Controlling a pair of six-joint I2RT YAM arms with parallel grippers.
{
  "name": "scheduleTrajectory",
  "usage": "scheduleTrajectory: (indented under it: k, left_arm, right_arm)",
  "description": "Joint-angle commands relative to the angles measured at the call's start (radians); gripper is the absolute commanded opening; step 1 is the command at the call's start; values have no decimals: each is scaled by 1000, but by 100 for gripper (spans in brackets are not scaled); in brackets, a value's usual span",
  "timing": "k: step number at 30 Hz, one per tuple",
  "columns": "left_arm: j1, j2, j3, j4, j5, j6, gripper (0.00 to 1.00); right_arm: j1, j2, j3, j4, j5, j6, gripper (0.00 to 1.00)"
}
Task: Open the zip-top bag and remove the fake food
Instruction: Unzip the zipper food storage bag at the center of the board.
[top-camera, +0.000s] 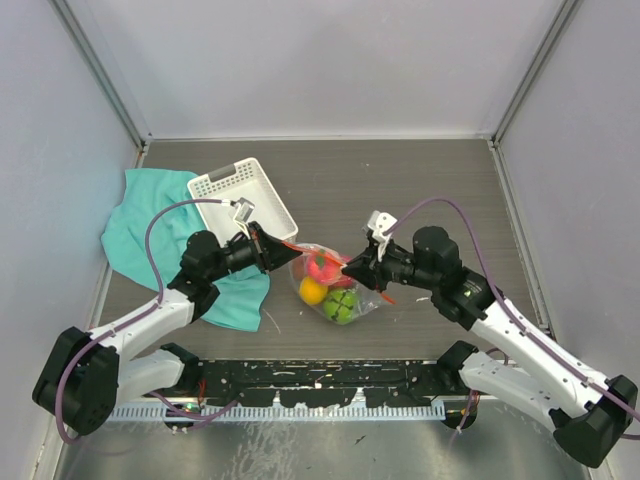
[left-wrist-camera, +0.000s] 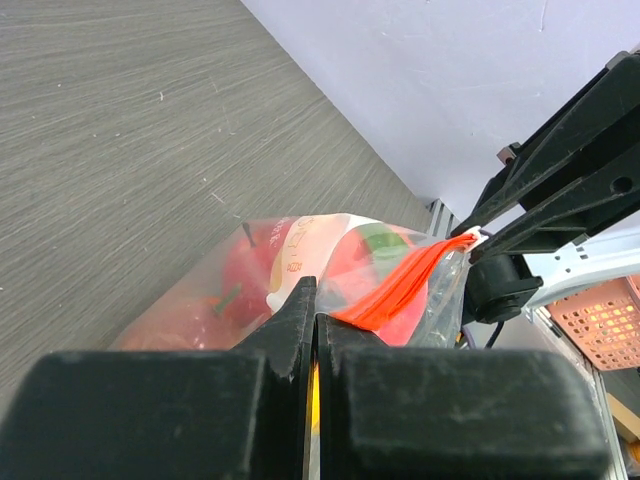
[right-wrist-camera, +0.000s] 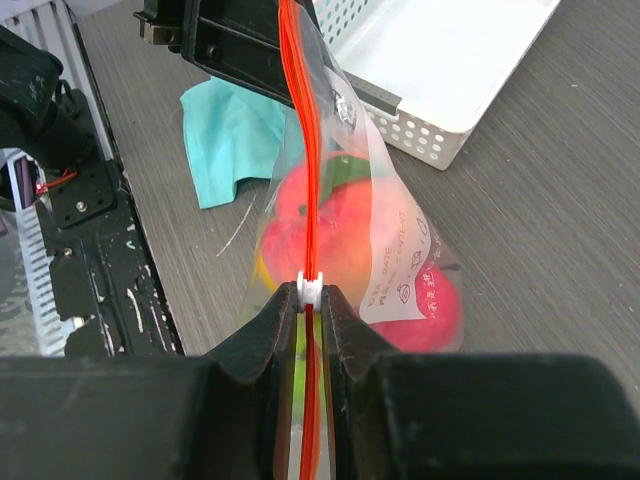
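Left gripper (top-camera: 268, 246) pinched fully closed on one end of the orange-red zipper strip (top-camera: 300, 248) of the zip-top bag (top-camera: 345, 290) — in the left wrist view the strip comes straight out from between its black fingers (left-wrist-camera: 290, 320). Right gripper (top-camera: 352, 268) narrow, jaws closed on the small white slider (right-wrist-camera: 312, 285) partway along the strip. Strip stretched taut between the two. Bag hangs below it at the centre of the top view, mouth shut; can't tell if its bottom touches the table.

Table (top-camera: 420, 190): grey-brown wood-grain laminate, matte, fine streaks. Pale lilac-grey walls (top-camera: 320, 60) on three sides, with metal corner posts. Black mounting rail (top-camera: 320, 375) along the bottom of the frame, bare metal sheet below it.

Bag clear, crinkly, glossy, with a white printed label (right-wrist-camera: 400, 280). Fake food (top-camera: 322, 266) inside — smooth round plastic pieces: red on top, orange-yellow lower left, green at the bottom. White slotted plastic basket (top-camera: 225, 185), rectangular, sits left of centre, set at an angle. Teal cloth (top-camera: 140, 235) lies rumpled at the left, beside the basket and under the left arm.
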Motion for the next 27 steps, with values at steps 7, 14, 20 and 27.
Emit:
scheduleTrajectory:
  k: [7,14,20,27]
  left_arm:
    - [7,9,22,35,-40,-9,0]
    - [9,23,29,33,-44,-15,0]
    - [10,51,43,29,-70,-32,0]
    - [22,92,76,34,-76,-49,0]
  right_arm:
    - [-3,-135,-65,-20,40,121,11]
    - [-3,-189,-87,-57,70,159,11]
    - [-2,-233,-95,-96,99,201,11]
    - [-3,-283,-108,-129,131,239,11]
